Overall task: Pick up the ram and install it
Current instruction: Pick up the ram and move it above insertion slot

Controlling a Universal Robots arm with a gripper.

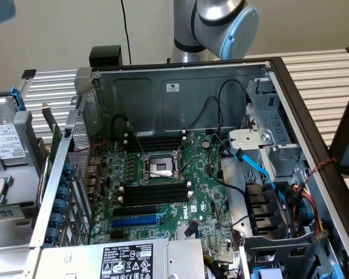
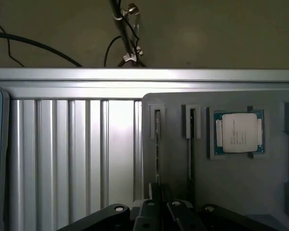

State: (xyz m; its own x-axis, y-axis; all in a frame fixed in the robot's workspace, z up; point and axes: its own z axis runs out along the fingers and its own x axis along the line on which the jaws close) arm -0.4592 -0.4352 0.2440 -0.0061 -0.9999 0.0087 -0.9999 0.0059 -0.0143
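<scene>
The ram (image 2: pixel 157 127) stands edge-on as a thin stick in a narrow slot of a grey holder (image 2: pixel 173 163) that lies on a ribbed metal table. My gripper (image 2: pixel 159 192) hangs over the near end of that slot, its black fingers drawn together with nothing visibly between them. A second narrow slot (image 2: pixel 191 126) runs beside the first. In the exterior view the open computer case shows its motherboard (image 1: pixel 180 192) with black memory slots (image 1: pixel 154 195) and a blue slot (image 1: pixel 136 222). The arm's joint (image 1: pixel 221 23) rises behind the case.
A processor chip (image 2: pixel 238 132) sits in a pocket of the grey holder. In the case are a CPU socket (image 1: pixel 160 165), loose black and blue cables (image 1: pixel 250 165), drive bays (image 1: pixel 267 139) and a power supply (image 1: pixel 128 258). A raised table rail (image 2: pixel 144 74) crosses beyond the holder.
</scene>
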